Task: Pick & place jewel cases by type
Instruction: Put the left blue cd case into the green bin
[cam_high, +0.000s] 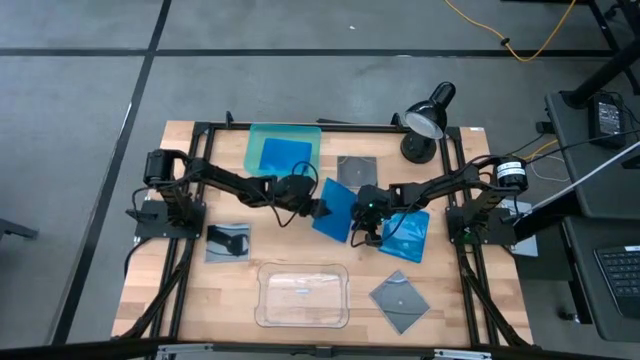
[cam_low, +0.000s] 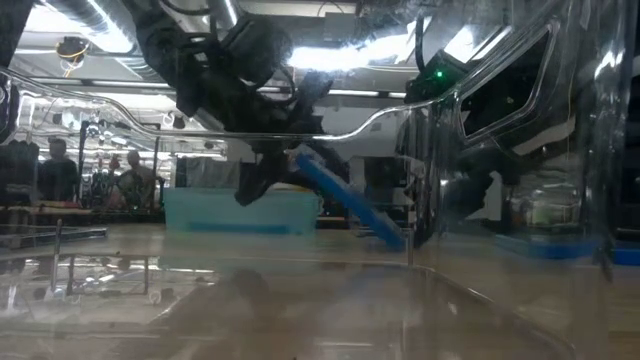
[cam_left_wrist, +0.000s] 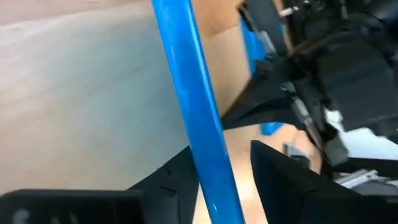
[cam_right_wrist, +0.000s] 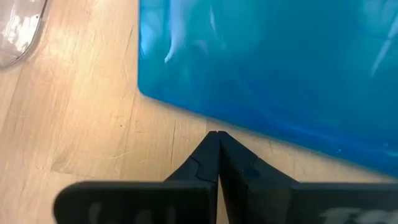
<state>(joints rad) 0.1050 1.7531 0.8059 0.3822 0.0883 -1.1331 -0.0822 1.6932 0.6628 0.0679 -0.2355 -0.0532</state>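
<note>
Six jewel cases show from above on the pale wooden surface (cam_high: 190, 290): three blue, three dark grey.

Farthest left lies a dark grey glossy square case (cam_high: 228, 242), flat beside the left arm's base. Next, a bright translucent blue rectangular case (cam_high: 284, 154) rests inside the teal-green translucent tray (cam_high: 257, 140) at the far edge. Nearer the front sits a clear plastic tray (cam_high: 302, 296).

The left arm stretches from its base toward the middle, its left pincer (cam_high: 318, 208) pinching the second blue case (cam_high: 335, 210). The left wrist view shows the two dark fingers (cam_left_wrist: 168, 186) pressed on either face of this case's thin edge. The case is tilted, one long edge raised and the other near the wood, its long axis running roughly front to back.

Behind it lies a second grey square case (cam_high: 356, 170). The right arm reaches inward, its right pincer (cam_high: 367, 238) pointing down with its tips pressed together on nothing, just beside the third blue case (cam_high: 408, 234), which lies flat. A third grey square case (cam_high: 399, 300) sits near the front, turned diamond-wise. A black desk lamp (cam_high: 428, 120) stands at the far right.
</note>
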